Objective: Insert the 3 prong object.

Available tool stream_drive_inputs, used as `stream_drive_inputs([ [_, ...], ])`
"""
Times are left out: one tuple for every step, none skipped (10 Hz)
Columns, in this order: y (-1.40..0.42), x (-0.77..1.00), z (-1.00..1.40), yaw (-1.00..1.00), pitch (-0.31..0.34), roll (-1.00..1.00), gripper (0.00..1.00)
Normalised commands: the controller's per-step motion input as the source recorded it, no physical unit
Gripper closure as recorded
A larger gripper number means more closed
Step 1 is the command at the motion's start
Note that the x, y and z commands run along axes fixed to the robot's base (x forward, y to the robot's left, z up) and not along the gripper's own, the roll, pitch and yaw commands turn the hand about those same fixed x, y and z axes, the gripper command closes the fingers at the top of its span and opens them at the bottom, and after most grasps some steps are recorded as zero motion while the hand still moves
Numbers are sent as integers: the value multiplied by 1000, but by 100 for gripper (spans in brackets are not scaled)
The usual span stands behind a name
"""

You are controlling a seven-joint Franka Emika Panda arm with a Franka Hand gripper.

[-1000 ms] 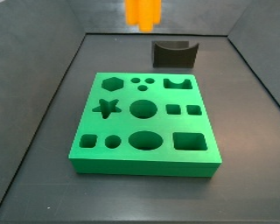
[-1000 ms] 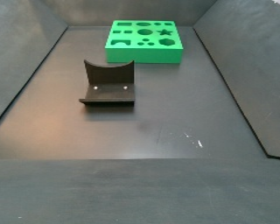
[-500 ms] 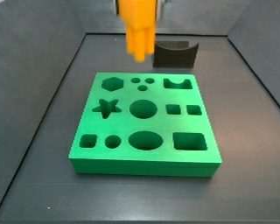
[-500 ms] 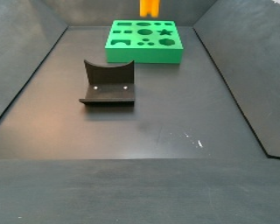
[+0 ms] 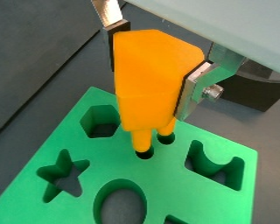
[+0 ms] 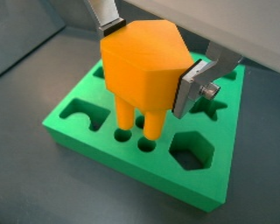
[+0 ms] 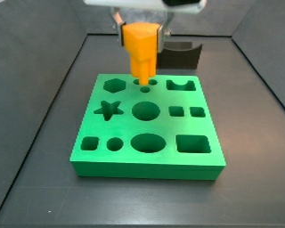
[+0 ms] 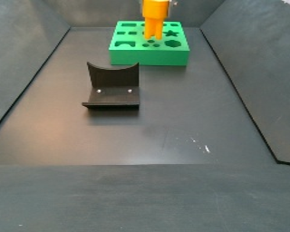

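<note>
My gripper (image 5: 154, 70) is shut on the 3 prong object (image 5: 152, 83), a bright orange block with round prongs at its lower end. It also shows in a wrist view (image 6: 140, 74) and in both side views (image 7: 139, 49) (image 8: 155, 16). The object stands upright over the green board (image 7: 148, 129), at the row of small round holes (image 7: 145, 85) near the board's far edge. The prong tips are still just above the holes (image 6: 136, 138), not yet in them. The silver fingers (image 6: 196, 80) press the block's sides.
The board has several other cut-outs: a hexagon (image 7: 114, 85), a star (image 7: 107, 109), a large circle (image 7: 146, 110), squares (image 7: 194, 143). The dark fixture (image 8: 111, 87) stands on the grey floor (image 8: 172, 136). In a side view it shows behind the board (image 7: 181, 53).
The gripper has come down with the orange object from above the far wall to the board. The prongs now stand just above the small round holes.
</note>
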Motion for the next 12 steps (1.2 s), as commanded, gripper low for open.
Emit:
stream_drive_inputs([
  [0,260,-369,0,219,317,100],
  [0,311,-254,0,116,57,100],
  [0,354,-171,0,69,-16,100],
  [0,197,-91,-14,3,-97,100],
  [26,0,-226,0,0,0,100],
  [40,-474,-237,-31,0,0,100],
  [6,-534,-197,-29,-13,-54,100],
  [0,-483,-166,0,-46,-104,100],
  [0,-251,-177,0,-51,-64,100],
  [0,0,-220,0,0,0,100],
  [17,0,-317,0,0,56,100],
  [0,40,-423,0,0,41,100],
])
